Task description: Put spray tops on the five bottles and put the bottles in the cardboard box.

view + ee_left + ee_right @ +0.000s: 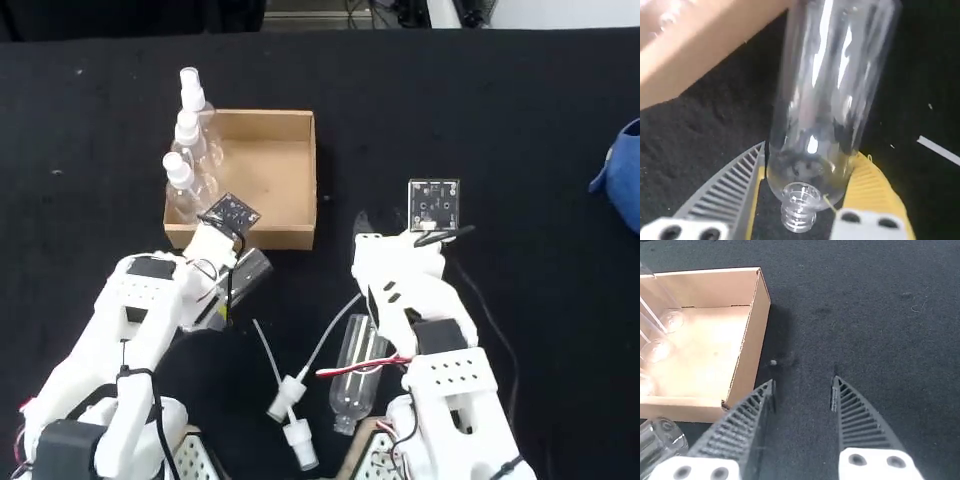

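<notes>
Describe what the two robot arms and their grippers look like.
The left arm and right arm are white, blocky plastic shells with thin black cables; a red wire crosses the right one. The right gripper has two grey ribbed, tapered fingers; the left gripper has one grey ribbed finger and one yellow.

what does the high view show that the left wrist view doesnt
High view adds: three capped bottles standing in the cardboard box, and a bare bottle lying by the arm bases. Left wrist view adds: the threaded open neck of the held bottle in the left gripper. Shared: the box's wall and that held bottle.
</notes>
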Robot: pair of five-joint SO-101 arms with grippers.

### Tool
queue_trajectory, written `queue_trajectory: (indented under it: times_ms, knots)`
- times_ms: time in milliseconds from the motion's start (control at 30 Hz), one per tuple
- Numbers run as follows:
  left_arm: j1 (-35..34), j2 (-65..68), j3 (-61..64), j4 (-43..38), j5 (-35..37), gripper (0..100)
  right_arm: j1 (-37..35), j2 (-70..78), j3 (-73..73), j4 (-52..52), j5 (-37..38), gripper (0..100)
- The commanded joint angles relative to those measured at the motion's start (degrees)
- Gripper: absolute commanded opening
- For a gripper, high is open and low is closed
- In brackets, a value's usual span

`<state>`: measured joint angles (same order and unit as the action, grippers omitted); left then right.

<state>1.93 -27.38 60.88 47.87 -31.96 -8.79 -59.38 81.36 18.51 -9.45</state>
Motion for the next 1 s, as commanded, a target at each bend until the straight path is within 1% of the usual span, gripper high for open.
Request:
queue_trajectory:
  times_ms: [0,233,300,467,567,667,733,833,967]
  knots:
    - [0.3,-0.2,-2.2,2.2,0.1,3,-0.8,-1.1,-0.5,-1.8,-0.4,16.2]
    - [0.4,-1.0,-2.7,8.4,-0.5,3,-0.8,-1.1,-0.5,-1.8,-0.4,16.2]
    - [0.4,-2.8,-2.5,11.3,-3.6,3,-0.8,-1.1,-0.5,-1.8,-0.4,16.2]
    - [-0.5,-11.1,-2.7,22.2,-13.2,3,-0.8,-1.1,-0.5,-1.8,-0.4,16.2]
    - [-3.2,-16.9,-3.1,28.5,-16.6,3,-0.8,-1.1,-0.4,-1.8,-0.4,16.2]
    - [-8.0,-21.3,-6.8,35.2,-17.3,3,-0.8,-1.1,-0.4,-1.8,-0.4,16.2]
    - [-11.3,-22.4,-10.2,39.2,-20.0,3,-0.8,-1.1,-0.4,-1.8,-0.4,16.2]
    - [-18.2,-22.4,-15.2,43.8,-26.5,3,-0.8,-1.1,-0.4,-1.8,-0.4,16.2]
    - [-30.3,-22.2,-18.1,44.5,-37.3,3,-0.8,-1.1,-0.4,-1.8,-0.4,16.2]
